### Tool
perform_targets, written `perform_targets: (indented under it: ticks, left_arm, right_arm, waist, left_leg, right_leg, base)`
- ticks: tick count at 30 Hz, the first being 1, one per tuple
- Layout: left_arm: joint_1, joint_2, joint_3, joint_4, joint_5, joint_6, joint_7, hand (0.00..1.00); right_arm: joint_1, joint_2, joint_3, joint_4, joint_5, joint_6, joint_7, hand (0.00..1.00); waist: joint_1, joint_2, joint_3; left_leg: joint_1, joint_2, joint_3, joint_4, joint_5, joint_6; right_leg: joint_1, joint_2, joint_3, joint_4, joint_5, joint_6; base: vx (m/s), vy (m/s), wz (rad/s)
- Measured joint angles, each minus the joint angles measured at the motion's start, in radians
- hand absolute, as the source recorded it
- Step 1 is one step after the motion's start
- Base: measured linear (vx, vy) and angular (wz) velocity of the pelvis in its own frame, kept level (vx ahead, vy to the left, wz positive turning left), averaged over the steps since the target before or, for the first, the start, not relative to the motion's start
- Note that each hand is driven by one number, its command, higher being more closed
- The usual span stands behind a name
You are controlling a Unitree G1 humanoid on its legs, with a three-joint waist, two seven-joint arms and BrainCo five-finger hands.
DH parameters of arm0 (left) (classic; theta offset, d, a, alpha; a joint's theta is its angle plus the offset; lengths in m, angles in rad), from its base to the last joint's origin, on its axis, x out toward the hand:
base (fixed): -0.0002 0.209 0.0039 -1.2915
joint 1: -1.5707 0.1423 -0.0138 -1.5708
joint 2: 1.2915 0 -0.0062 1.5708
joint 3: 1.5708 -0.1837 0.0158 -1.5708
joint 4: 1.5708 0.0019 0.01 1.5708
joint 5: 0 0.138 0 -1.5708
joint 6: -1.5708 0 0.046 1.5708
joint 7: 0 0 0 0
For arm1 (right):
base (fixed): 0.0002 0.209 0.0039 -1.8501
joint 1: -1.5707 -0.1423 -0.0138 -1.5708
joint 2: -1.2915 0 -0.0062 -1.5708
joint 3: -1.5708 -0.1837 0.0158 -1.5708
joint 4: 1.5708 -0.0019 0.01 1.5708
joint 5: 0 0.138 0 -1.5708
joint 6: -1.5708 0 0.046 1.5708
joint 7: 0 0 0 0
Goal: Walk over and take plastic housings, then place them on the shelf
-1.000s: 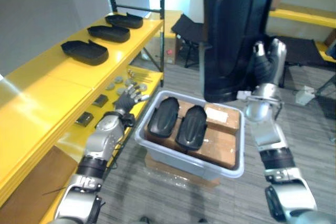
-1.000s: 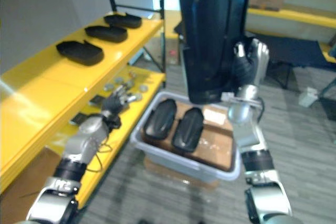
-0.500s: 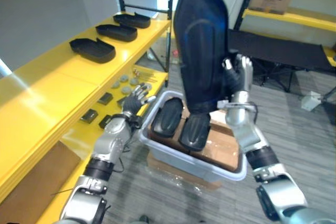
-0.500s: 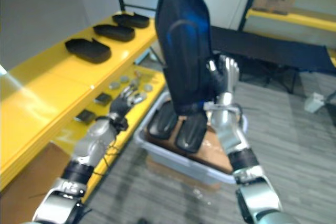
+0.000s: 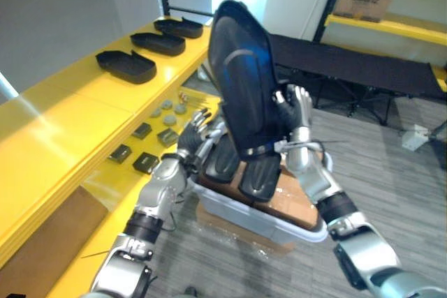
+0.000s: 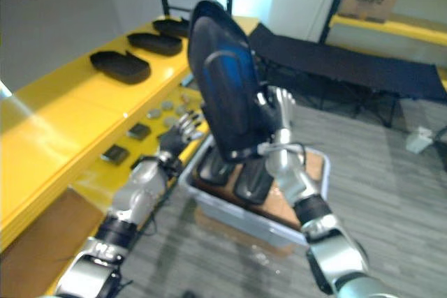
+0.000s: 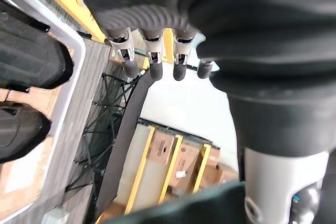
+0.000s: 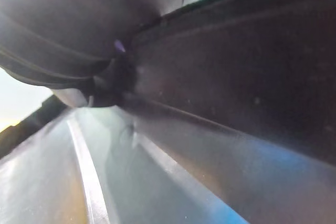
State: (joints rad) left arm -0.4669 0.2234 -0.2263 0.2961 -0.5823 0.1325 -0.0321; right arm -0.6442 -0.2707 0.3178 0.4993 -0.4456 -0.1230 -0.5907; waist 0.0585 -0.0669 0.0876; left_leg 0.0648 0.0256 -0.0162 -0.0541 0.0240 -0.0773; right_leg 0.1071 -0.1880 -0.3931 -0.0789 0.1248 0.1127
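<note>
Fingers of your right hand (image 5: 295,113) pinch the right edge of a big black housing (image 5: 241,88), held tilted above the grey bin (image 5: 234,206). Your left hand (image 5: 198,132) hangs spread beside its lower edge, holding nothing. Left wrist view shows two housings (image 7: 31,61) lying in the bin. The yellow shelf (image 5: 63,113) has bare room nearer you than three housings (image 5: 126,65).

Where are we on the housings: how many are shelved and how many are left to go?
Three housings lie on the yellow shelf. The right hand holds a lifted housing on end above the grey bin, with the open left hand beside it. Two housings in the bin are yet to be moved.
</note>
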Motion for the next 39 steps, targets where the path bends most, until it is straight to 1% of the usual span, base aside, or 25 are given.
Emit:
perform_targets:
  ticks: [3,9,12,13,15,18,21,24,25,26,29,31,34,37,39]
  left_arm:
    - [0.002,0.000,-0.017,0.000,-0.001,0.000,-0.021,0.00]
    - [0.024,-0.030,-0.062,0.000,-0.002,-0.001,-0.022,0.00]
    - [0.039,-0.037,-0.074,0.000,-0.010,-0.009,-0.023,0.00]
    - [0.039,-0.037,-0.085,0.000,-0.013,-0.021,-0.026,0.00]
    - [0.039,-0.038,-0.102,-0.001,-0.056,-0.032,-0.029,0.00]
    - [0.040,-0.053,-0.105,-0.002,-0.111,-0.034,-0.029,0.00]
    - [0.040,-0.063,-0.106,-0.002,-0.129,-0.045,-0.026,0.00]
    - [0.044,-0.074,-0.106,-0.002,-0.158,-0.070,-0.001,0.00]
    - [0.046,-0.076,-0.106,-0.004,-0.160,-0.071,0.010,0.00]
    - [0.050,-0.079,-0.106,-0.006,-0.162,-0.075,0.027,1.00]
    - [0.070,-0.087,-0.102,-0.009,-0.161,-0.107,0.061,1.00]
    - [0.081,-0.096,-0.100,-0.010,-0.156,-0.116,0.062,1.00]
    - [0.093,-0.104,-0.087,-0.010,-0.156,-0.142,0.070,1.00]
    - [0.108,-0.120,-0.053,-0.010,-0.144,-0.151,0.095,1.00]
    - [0.120,-0.119,-0.041,-0.010,-0.135,-0.153,0.099,1.00]
  right_arm:
    - [-0.008,0.005,0.001,0.031,0.000,0.000,0.000,1.00]
    - [-0.010,0.011,0.049,0.043,-0.003,0.001,0.005,1.00]
    - [-0.013,0.012,0.060,0.071,-0.003,0.002,0.005,1.00]
    - [-0.013,0.015,0.064,0.079,-0.005,0.003,0.005,1.00]
    - [-0.013,0.025,0.072,0.090,-0.013,0.003,0.005,1.00]
    - [-0.013,0.030,0.085,0.103,-0.021,0.004,0.005,1.00]
    - [-0.013,0.030,0.085,0.104,-0.023,0.004,0.005,1.00]
    - [-0.013,0.031,0.085,0.105,-0.039,-0.001,0.003,1.00]
    - [-0.013,0.032,0.085,0.105,-0.040,-0.003,0.002,1.00]
    - [-0.013,0.035,0.085,0.106,-0.042,-0.007,0.002,1.00]
    - [-0.012,0.043,0.085,0.106,-0.061,-0.029,-0.007,1.00]
    - [-0.010,0.047,0.086,0.106,-0.079,-0.038,-0.026,1.00]
    - [-0.004,0.057,0.087,0.106,-0.080,-0.068,-0.049,1.00]
    - [0.013,0.081,0.089,0.095,-0.080,-0.093,-0.074,1.00]
    - [0.023,0.091,0.101,0.092,-0.080,-0.096,-0.084,1.00]
  waist:
    - [0.000,0.000,0.000]
    - [0.003,0.009,-0.003]
    - [0.006,0.014,-0.003]
    - [0.007,0.016,-0.003]
    - [0.008,0.019,-0.004]
    - [0.009,0.021,-0.004]
    - [0.009,0.022,-0.004]
    - [0.009,0.022,-0.004]
    - [0.010,0.022,-0.004]
    - [0.010,0.022,-0.004]
    - [0.009,0.022,-0.004]
    - [0.011,0.022,-0.004]
    - [0.012,0.022,-0.004]
    - [0.011,0.022,-0.004]
    - [0.011,0.022,-0.004]
  left_leg:
    - [-0.009,-0.001,-0.004,0.011,-0.001,0.000]
    - [-0.013,-0.001,-0.006,0.016,-0.001,0.000]
    - [-0.013,0.000,-0.006,0.017,-0.001,0.000]
    - [-0.013,0.000,-0.006,0.017,-0.001,0.000]
    - [-0.013,0.000,-0.006,0.017,-0.001,0.000]
    - [-0.014,0.000,-0.006,0.017,-0.001,0.000]
    - [-0.014,0.000,-0.005,0.017,-0.001,0.000]
    - [-0.014,0.000,-0.006,0.017,-0.001,0.000]
    - [-0.014,0.000,-0.006,0.017,-0.001,0.000]
    - [-0.014,0.001,-0.006,0.017,-0.001,0.000]
    - [-0.014,0.003,-0.006,0.017,-0.001,0.000]
    - [-0.014,0.004,-0.006,0.017,-0.001,0.000]
    - [-0.013,0.004,-0.005,0.017,-0.001,0.000]
    - [-0.013,0.006,-0.004,0.017,-0.001,-0.001]
    - [-0.013,0.007,-0.004,0.017,-0.002,-0.001]
  right_leg:
    - [0.000,-0.001,-0.008,0.000,0.000,0.000]
    - [-0.001,-0.001,-0.012,0.000,0.000,0.000]
    - [-0.001,0.000,-0.013,0.000,-0.001,-0.001]
    - [-0.001,0.000,-0.013,0.000,-0.001,-0.001]
    - [-0.001,0.000,-0.013,0.000,-0.001,-0.002]
    - [-0.001,0.000,-0.014,0.000,-0.001,-0.002]
    - [-0.001,0.000,-0.014,0.000,-0.001,-0.002]
    - [-0.001,-0.001,-0.015,0.000,-0.001,-0.002]
    - [-0.001,-0.001,-0.015,0.000,-0.001,-0.002]
    - [-0.001,-0.001,-0.015,0.000,-0.001,-0.002]
    - [-0.001,-0.001,-0.015,0.000,-0.002,-0.002]
    - [-0.001,-0.001,-0.015,0.000,-0.002,-0.002]
    - [-0.001,-0.001,-0.015,0.000,-0.002,-0.002]
    - [-0.001,0.001,-0.014,0.000,-0.002,-0.002]
    - [-0.002,0.001,-0.013,0.000,-0.002,-0.002]
  base:
    - [-0.02,0.006,0.05]
    - [-0.01,0.002,0.02]
    - [0.00,0.000,0.00]
    - [0.00,0.000,0.00]
    - [0.00,0.000,0.00]
    - [0.00,0.000,0.00]
    - [0.00,0.000,0.00]
    - [0.00,0.000,0.00]
    - [0.00,0.000,0.00]
    - [0.00,0.000,0.00]
    - [0.00,0.000,0.00]
    - [0.00,0.000,0.00]
    - [0.00,0.000,0.00]
    - [0.00,0.000,0.00]
    - [0.00,0.000,0.00]
